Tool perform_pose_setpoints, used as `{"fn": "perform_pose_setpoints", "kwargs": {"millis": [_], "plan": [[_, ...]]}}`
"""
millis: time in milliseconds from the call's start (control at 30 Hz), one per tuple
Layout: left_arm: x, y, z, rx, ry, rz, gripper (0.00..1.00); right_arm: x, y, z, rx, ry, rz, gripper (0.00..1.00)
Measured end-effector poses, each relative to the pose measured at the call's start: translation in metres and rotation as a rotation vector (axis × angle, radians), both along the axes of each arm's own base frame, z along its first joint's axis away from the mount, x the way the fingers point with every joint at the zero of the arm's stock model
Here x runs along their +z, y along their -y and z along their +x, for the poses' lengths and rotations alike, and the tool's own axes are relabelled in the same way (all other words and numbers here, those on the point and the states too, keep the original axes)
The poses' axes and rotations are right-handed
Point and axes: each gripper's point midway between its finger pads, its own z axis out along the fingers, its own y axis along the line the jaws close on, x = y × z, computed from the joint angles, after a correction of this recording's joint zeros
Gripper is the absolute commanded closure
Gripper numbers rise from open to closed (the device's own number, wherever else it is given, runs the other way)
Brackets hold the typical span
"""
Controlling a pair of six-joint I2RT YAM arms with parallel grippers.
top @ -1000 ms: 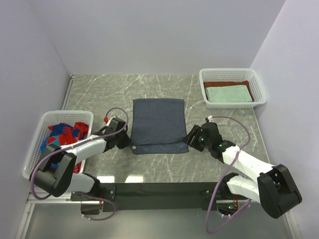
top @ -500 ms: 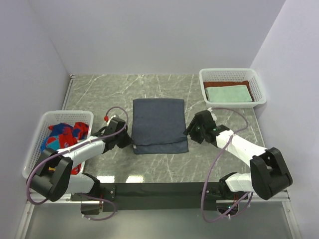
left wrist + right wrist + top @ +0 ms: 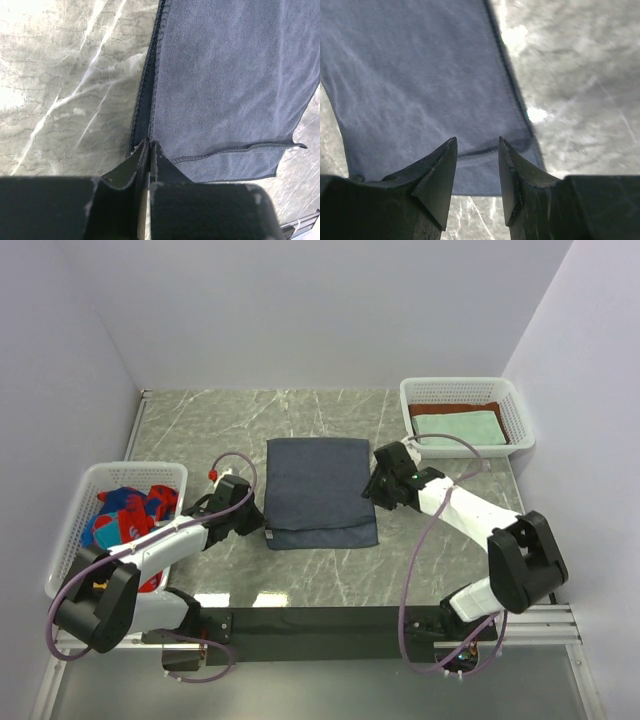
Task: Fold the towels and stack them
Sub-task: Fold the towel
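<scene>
A dark slate-blue towel (image 3: 320,490) lies folded on the marble table, its near end showing two layers. My left gripper (image 3: 260,521) is at the towel's near left edge. In the left wrist view its jaws are pressed together right on the hem of the slate-blue towel (image 3: 225,90), left gripper (image 3: 150,143) shut on that edge. My right gripper (image 3: 378,487) is at the towel's right edge. In the right wrist view the right gripper (image 3: 476,141) stands open above the towel (image 3: 420,75), nothing between its fingers.
A white mesh basket (image 3: 520,410) at the back right holds a mint-green towel (image 3: 458,427) folded on top of a rust-brown one (image 3: 440,409). Another basket (image 3: 70,540) at the left holds bunched red and blue patterned towels (image 3: 125,512). Grey walls close in the table (image 3: 200,420).
My right arm has swung away from the towel's near right corner, farther up its right edge and slightly higher above the cloth, and its jaws have narrowed. The left gripper has stayed put.
</scene>
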Motion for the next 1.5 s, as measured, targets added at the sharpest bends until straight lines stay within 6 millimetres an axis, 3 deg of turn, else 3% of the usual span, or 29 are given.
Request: {"fn": "perform_pose_setpoints", "kwargs": {"millis": [100, 267, 467, 800, 967, 1233, 1500], "plan": [[0.0, 0.0, 0.0, -0.006, 0.003, 0.004, 0.93, -0.007, -0.007, 0.006, 0.021, -0.01, -0.007, 0.54], [0.0, 0.0, 0.0, -0.008, 0.005, 0.004, 0.93, -0.036, -0.013, -0.002, 0.058, -0.09, -0.033, 0.57], [0.0, 0.0, 0.0, -0.008, 0.005, 0.004, 0.93, -0.044, -0.021, -0.013, 0.098, -0.115, -0.029, 0.61], [0.0, 0.0, 0.0, -0.008, 0.005, 0.005, 0.93, -0.063, -0.005, -0.048, 0.102, -0.166, -0.038, 0.67], [0.0, 0.0, 0.0, -0.008, 0.005, 0.005, 0.93, -0.057, -0.002, -0.052, 0.08, -0.136, -0.015, 0.65], [0.0, 0.0, 0.0, -0.008, 0.006, 0.005, 0.93, -0.024, 0.004, -0.046, -0.026, -0.009, 0.063, 0.57], [0.0, 0.0, 0.0, -0.008, 0.005, 0.005, 0.93, -0.042, 0.013, -0.051, -0.091, -0.037, 0.058, 0.52]]}}
